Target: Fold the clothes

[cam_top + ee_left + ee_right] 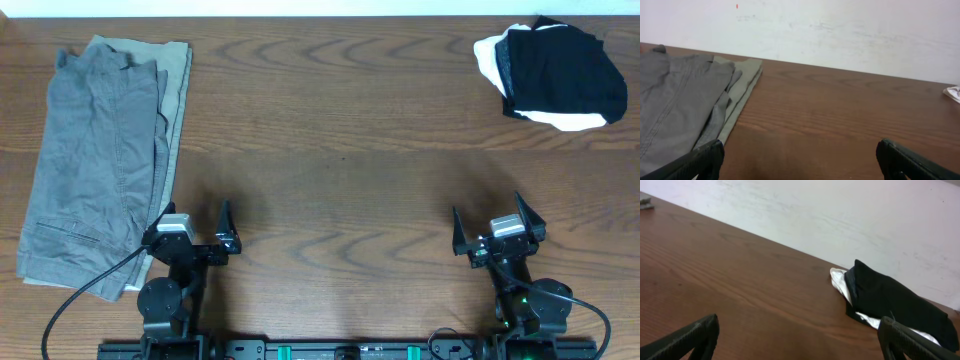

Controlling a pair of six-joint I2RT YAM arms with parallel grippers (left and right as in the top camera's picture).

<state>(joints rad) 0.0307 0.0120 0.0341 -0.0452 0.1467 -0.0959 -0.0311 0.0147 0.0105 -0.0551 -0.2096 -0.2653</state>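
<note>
Grey shorts (95,150): lie flat and wrinkled at the far left of the desk (340,130), long side running from the far edge toward the robot.
Pale khaki garment (182,90): under the shorts, showing only as a narrow strip along their right edge.
Left jaws: spread wide with nothing between them, well above the near left part of the desk.
Shorts relative to left jaws: the near right corner of the stack lies just beside the outer finger (700,161). In the left wrist view that finger overlaps the grey cloth (675,105) at the bottom corner of the picture. It is well above the fabric rather than on it. The inner finger is over bare wood, to the right of the stack.
Right jaws: spread wide and holding nothing, over bare wood at the near right.
Shorts relative to right jaws: well apart, across the width of the desk.
Black garment (560,70): bunched at the far right corner, lying on a white garment (487,55) that pokes out at its left and near edges; it is beyond the right jaws, well apart from them.
Cable (95,285): a black lead from the left arm crosses the near corner of the shorts.
</note>
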